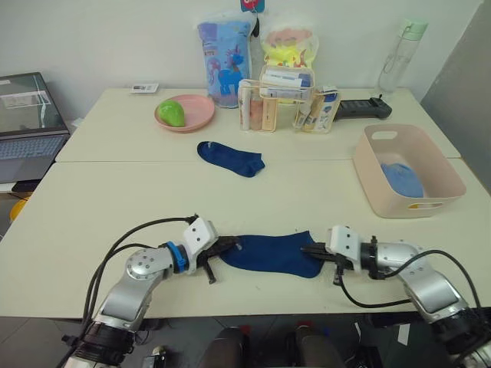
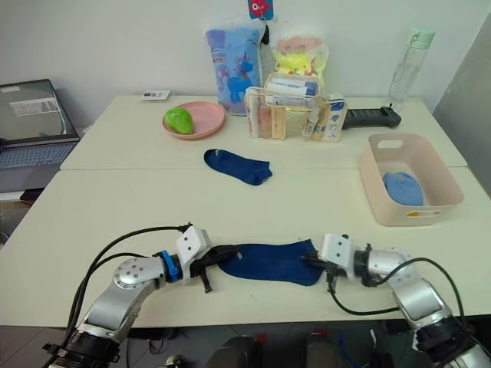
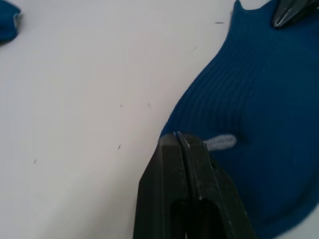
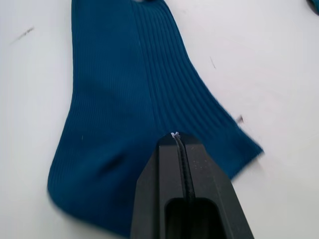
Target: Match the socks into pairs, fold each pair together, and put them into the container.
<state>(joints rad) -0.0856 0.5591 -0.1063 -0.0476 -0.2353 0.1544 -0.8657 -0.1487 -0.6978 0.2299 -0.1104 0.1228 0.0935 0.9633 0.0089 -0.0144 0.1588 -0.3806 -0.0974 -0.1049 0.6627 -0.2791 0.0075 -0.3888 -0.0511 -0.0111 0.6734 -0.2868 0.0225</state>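
Bright even indoor light, soft shadows, wrist close-ups slightly soft.

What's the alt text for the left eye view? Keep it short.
Both grippers, left and right, are shut on opposite ends of a navy sock lying flat near the front of a cream table. A second navy sock lies farther back, and a pink tub on the right holds a light blue sock.
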